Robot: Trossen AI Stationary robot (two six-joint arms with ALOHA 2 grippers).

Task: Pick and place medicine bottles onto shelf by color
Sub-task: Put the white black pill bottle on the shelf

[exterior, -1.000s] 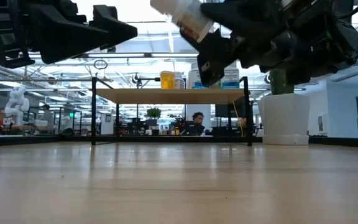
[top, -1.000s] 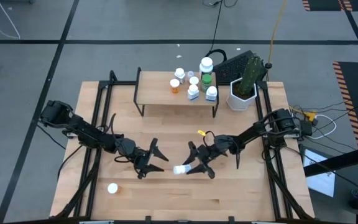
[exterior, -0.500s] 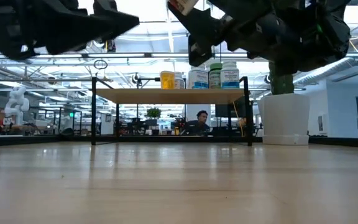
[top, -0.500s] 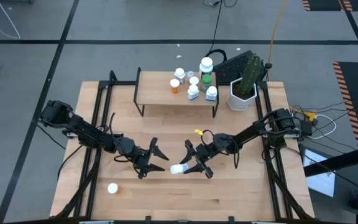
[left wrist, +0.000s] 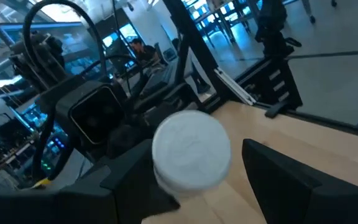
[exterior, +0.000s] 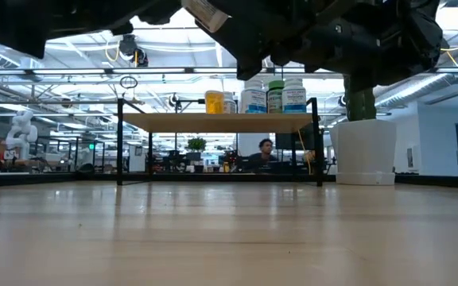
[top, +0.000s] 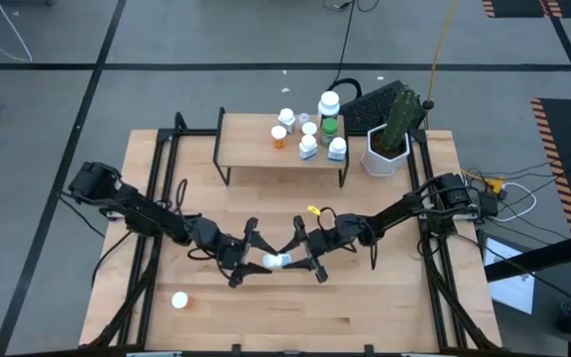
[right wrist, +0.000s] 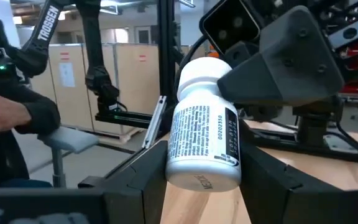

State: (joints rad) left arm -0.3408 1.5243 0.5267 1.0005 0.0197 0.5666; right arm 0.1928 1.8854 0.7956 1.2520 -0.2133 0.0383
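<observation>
A white medicine bottle (top: 277,261) with a white cap hangs level above the table's middle, and my right gripper (top: 303,260) is shut on it. My left gripper (top: 253,260) stands open facing it. Its fingers lie on either side of the bottle's cap (left wrist: 191,155), with a clear gap on one side. The shelf (top: 256,151) at the table's far side carries several bottles (top: 308,139), orange, white and green. An orange bottle (top: 179,299) stands on the table near the front left. My right gripper pinches the bottle's labelled body (right wrist: 178,155) between its two fingers, near the base end. The fingers come level from the table's right and lie along the bottle. The bottle is lifted clear, lying level, cap toward my left gripper. My left gripper: I cannot tell whether a finger touches the cap.
A white planter with a cactus (top: 387,147) stands at the shelf's right end, with a dark keyboard (top: 373,101) behind it. Bare tabletop (top: 365,307) lies along the near edge. People show in the room beyond the table.
My right gripper has carried the bottle up and toward the table's left, rolling it. My left gripper has risen and moved toward the right, so its open fingers now stand around the cap.
</observation>
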